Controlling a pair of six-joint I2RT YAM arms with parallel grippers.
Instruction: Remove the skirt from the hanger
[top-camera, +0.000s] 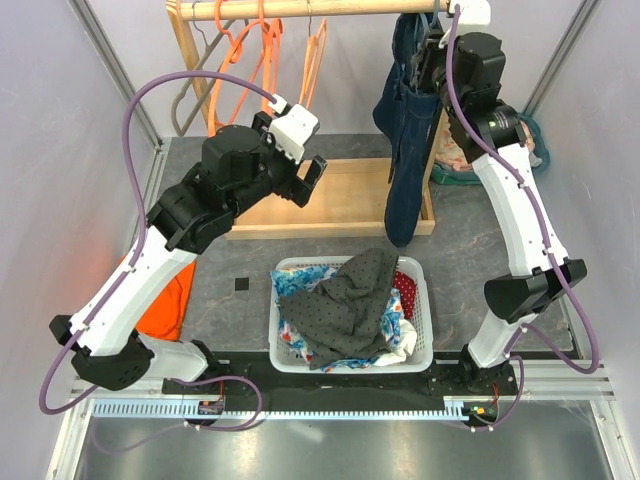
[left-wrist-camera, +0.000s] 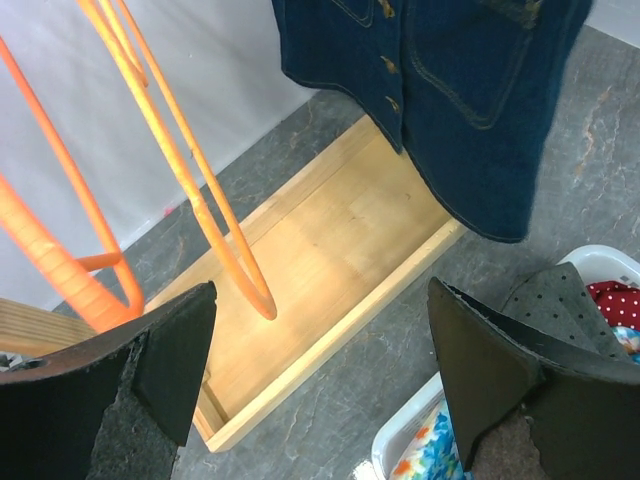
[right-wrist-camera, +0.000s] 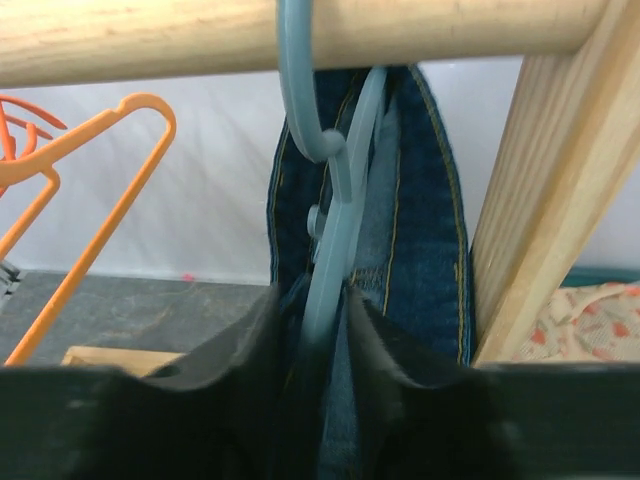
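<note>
A dark blue denim skirt hangs from a pale blue hanger hooked over the wooden rail at the top right. My right gripper is up at the rail, closing on the hanger just below its neck with the skirt's waistband around it; it shows in the top view too. My left gripper is open and empty, held in the air left of the skirt, above the wooden base. In the left wrist view the skirt's lower part hangs beyond my open gripper.
Orange hangers hang on the rail's left part, close to my left gripper. A wooden rack base lies under the rail. A white basket full of clothes stands in front. Orange cloth lies at left.
</note>
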